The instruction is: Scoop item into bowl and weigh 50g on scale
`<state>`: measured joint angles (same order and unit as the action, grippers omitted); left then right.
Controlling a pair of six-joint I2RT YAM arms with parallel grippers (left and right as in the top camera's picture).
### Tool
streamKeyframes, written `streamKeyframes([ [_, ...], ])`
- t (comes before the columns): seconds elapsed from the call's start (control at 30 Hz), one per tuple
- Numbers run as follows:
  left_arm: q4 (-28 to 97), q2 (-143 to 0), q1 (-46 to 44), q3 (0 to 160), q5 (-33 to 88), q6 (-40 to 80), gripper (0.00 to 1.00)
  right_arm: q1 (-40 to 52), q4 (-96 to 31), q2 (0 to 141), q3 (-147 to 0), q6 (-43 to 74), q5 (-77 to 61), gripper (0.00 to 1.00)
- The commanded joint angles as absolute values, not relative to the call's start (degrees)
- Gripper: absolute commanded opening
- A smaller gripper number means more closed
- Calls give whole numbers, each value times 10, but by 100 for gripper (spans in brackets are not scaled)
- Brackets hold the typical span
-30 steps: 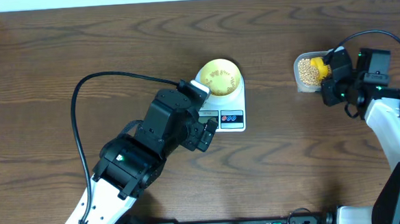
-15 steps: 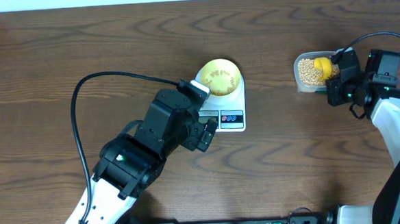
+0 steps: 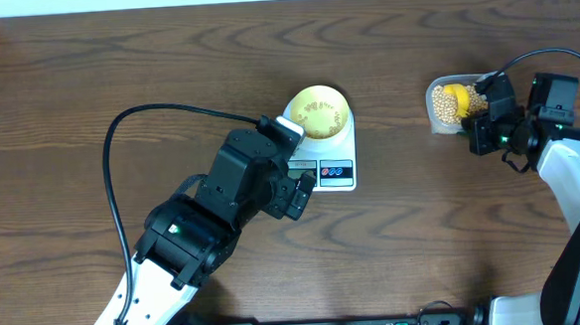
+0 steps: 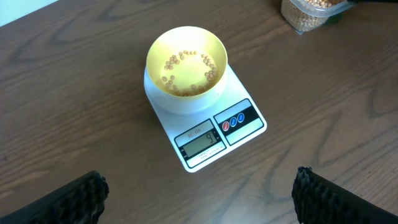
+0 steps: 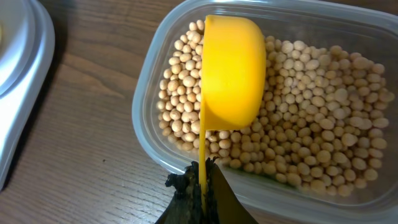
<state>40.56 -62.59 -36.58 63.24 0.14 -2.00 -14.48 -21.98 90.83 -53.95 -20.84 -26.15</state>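
The pale-yellow bowl (image 3: 319, 112) sits on the white scale (image 3: 323, 159) at mid-table, with a thin ring of tan beans (image 4: 186, 68) inside; bowl (image 4: 186, 63) and scale (image 4: 211, 134) also show in the left wrist view. My left gripper (image 4: 199, 199) is open and empty, just in front of the scale. My right gripper (image 5: 204, 186) is shut on the handle of the bright yellow scoop (image 5: 231, 71), whose cup is turned on its side over the beans (image 5: 311, 118) in the clear tub (image 3: 448, 104). In the overhead view the right gripper (image 3: 479, 123) is at the tub's right edge.
The scale's grey display (image 4: 202, 140) and three round buttons (image 4: 235, 121) face my left gripper. A black cable (image 3: 158, 115) loops over the table left of the scale. The scale's rim (image 5: 25, 81) shows left of the tub in the right wrist view.
My right gripper has shifted slightly and rolled the scoop over the tub. The left arm, bowl and scale have not moved.
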Motion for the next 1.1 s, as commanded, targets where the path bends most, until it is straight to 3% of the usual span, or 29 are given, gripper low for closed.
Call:
streamKeyframes([
  [0.0, 407, -628, -363, 632, 9, -30, 97, -161, -218, 912, -545, -190, -283, 1],
  [0.37, 407, -628, -363, 632, 9, -30, 97, -215, -218, 913, -545, -131, -364, 1],
  [0.67, 407, -628, -363, 632, 9, -30, 97, -281, -218, 913, -545, -123, -512, 1],
  [1.07, 407, -628, -363, 632, 9, -30, 97, -303, -207, 913, -545, -114, -636, 1],
])
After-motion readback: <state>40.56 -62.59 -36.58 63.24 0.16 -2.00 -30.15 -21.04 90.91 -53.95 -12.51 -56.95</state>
